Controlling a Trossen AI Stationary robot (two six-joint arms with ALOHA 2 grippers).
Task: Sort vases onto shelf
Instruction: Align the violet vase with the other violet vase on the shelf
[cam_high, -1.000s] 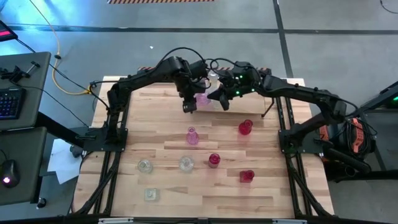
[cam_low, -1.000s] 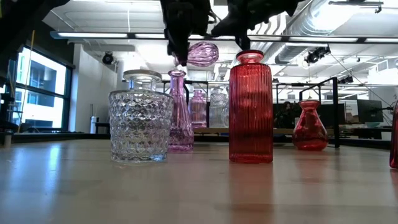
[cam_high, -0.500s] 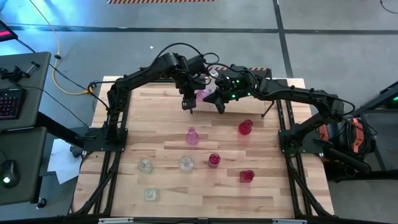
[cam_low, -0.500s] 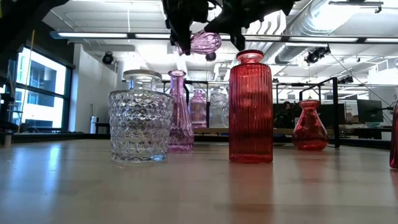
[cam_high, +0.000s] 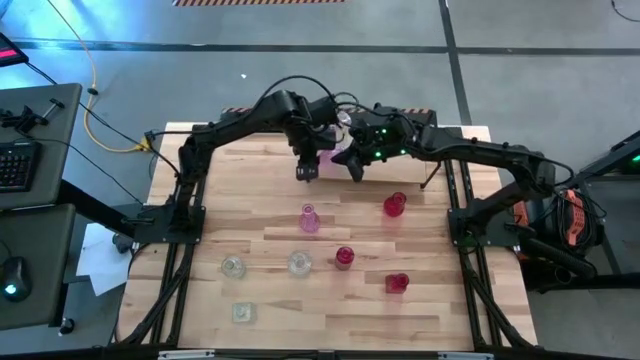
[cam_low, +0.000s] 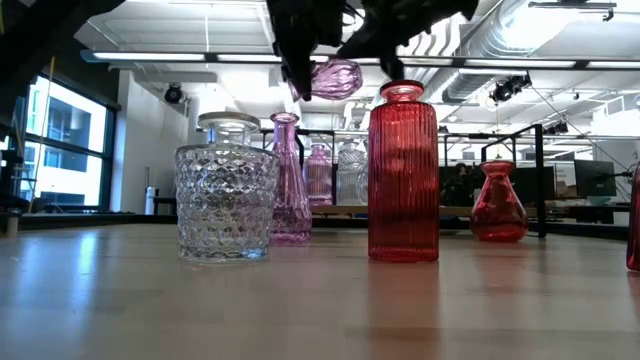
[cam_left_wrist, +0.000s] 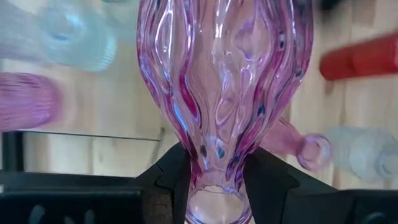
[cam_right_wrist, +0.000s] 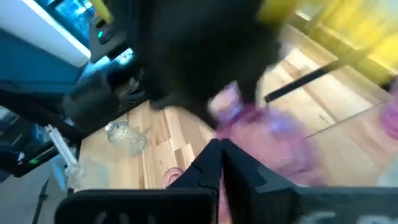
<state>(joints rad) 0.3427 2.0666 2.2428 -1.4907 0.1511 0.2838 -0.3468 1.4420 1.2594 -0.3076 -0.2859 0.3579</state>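
Observation:
High above the table's far middle, my left gripper (cam_high: 305, 168) is shut on a pale pink ribbed glass vase (cam_low: 335, 78). My right gripper (cam_high: 352, 162) hangs shut just to the right of that vase (cam_right_wrist: 273, 134). The shelf (cam_low: 455, 209) stands at the far edge, mostly under the arms. A pink vase (cam_low: 318, 175) and a clear one (cam_low: 350, 172) stand on its board. Several more vases stand on their bases on the table: pink (cam_high: 309, 218), red (cam_high: 395, 205) and clear (cam_high: 233, 266). My left gripper pinches the pink vase's narrow neck (cam_left_wrist: 217, 168) between its two fingers (cam_left_wrist: 168, 180), which come steeply from above. The ribbed body (cam_left_wrist: 224, 74) sticks out past the fingertips. The vase is lifted clear of the table. My right gripper is close beside the vase, but I cannot tell whether it touches.
In the near half stand a red ribbed bottle (cam_low: 403, 172), a cut-glass jar (cam_low: 226, 190), a slim pink vase (cam_low: 288, 180) and a red bulb vase (cam_low: 498, 203). Bare wood (cam_high: 250, 190) lies between them and the arms.
My left gripper has rolled a little with the pink vase. The vase has gone up slightly and stays clear of the table.

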